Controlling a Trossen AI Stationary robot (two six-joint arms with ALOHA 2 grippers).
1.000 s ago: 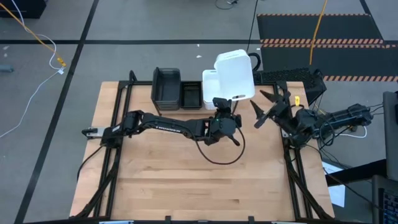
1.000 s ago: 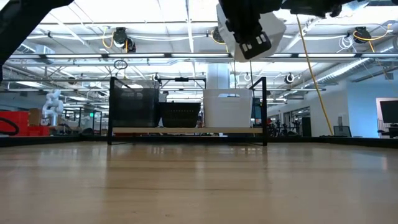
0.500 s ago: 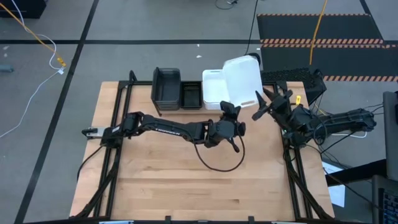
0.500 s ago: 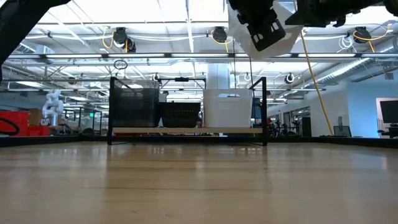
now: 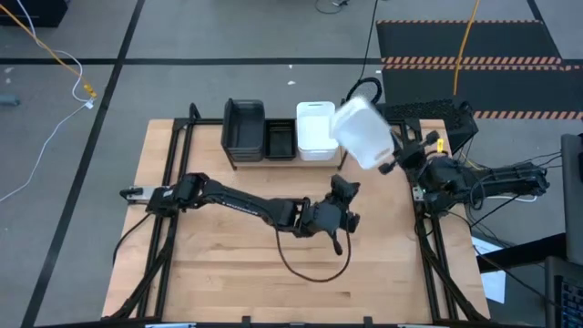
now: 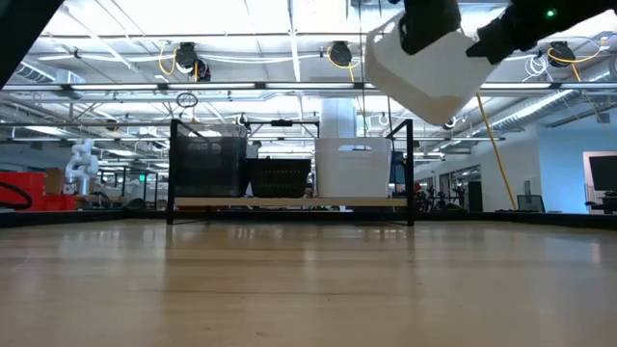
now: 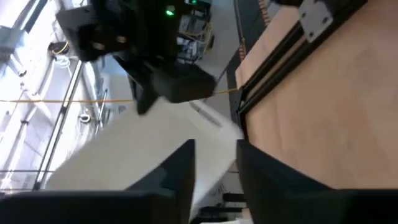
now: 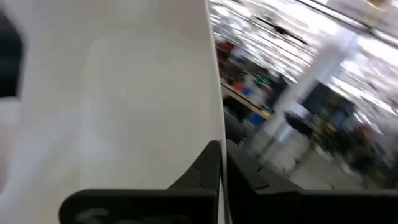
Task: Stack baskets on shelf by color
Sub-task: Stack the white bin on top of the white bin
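High over mid-table, left gripper [image 5: 344, 202] empty, fingers parted. Beyond, right gripper [image 5: 393, 164] pinching tilted white rounded plastic basket [image 5: 364, 133] aloft beside black-rod wooden-board shelf [image 5: 241, 161]. Thin rim grip likely to slip, dropping basket.

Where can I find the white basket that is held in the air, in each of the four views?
High view: lifted white basket, right of the shelf, at the right gripper.
Low view: top right, above the shelf.
Left wrist view: lower left.
Right wrist view: fills the left half.
Shared landmark: the shelf, high and low views only.
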